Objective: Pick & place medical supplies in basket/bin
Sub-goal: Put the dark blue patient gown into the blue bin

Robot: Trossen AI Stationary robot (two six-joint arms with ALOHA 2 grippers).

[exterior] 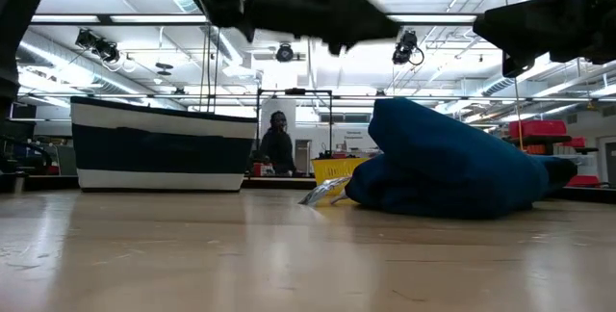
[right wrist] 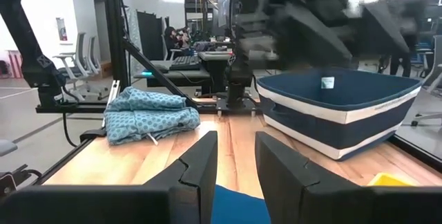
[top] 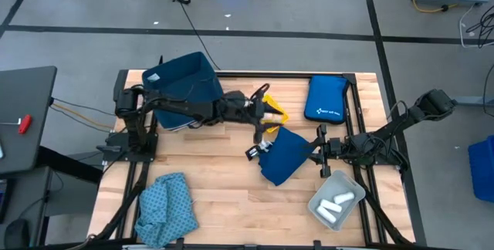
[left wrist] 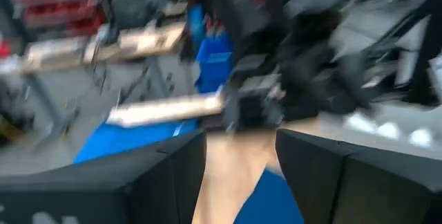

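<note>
While the navy blue cloth [top: 283,156] lies bunched on the wooden worktop [top: 231,192] between the two arms, the step in hand looks like getting it lifted and carried to the navy fabric basket with the white band [top: 184,80] at the far left corner. The left gripper [top: 261,136] hangs above the yellow tray by the cloth's far-left corner with its fingers parted and nothing between them; the blurred left wrist view suggests it is in motion. The right gripper [top: 321,148] sits at the cloth's right edge, fingers narrowly parted; whether it pinches a fold I cannot tell, since the cloth only shows just below its fingertips in the right wrist view. To do this well, the left gripper should come down on a raised fold rather than flat fabric, close fully, and lift high enough that the trailing cloth clears the yellow tray [top: 274,114] beside it. The teal patterned cloth [top: 165,207] waits at the near left corner, well apart. White cylindrical rolls [top: 336,201] lie in the small grey bin [top: 319,211] near the right arm
</note>
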